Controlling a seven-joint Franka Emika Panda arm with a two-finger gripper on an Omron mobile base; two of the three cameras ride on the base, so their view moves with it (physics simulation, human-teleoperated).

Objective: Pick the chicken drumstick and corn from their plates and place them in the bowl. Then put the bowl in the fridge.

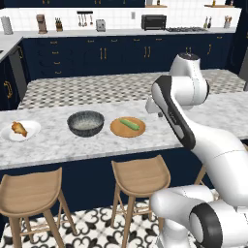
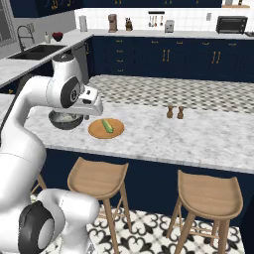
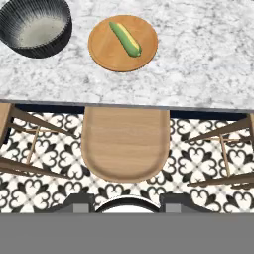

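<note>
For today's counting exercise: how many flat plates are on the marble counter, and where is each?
2. The white plate with the chicken drumstick sits left of the bowl; the wooden plate with the corn sits right of it.

navy cabinets w/ brass handles, marble island counter, wooden stools, b&w patterned tile floor, white tile backsplash

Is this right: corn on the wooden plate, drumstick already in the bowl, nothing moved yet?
Not quite. The drumstick lies on the white plate, left of the bowl, as the left base view shows. The bowl holds no food. The corn does lie on the wooden plate.
</note>
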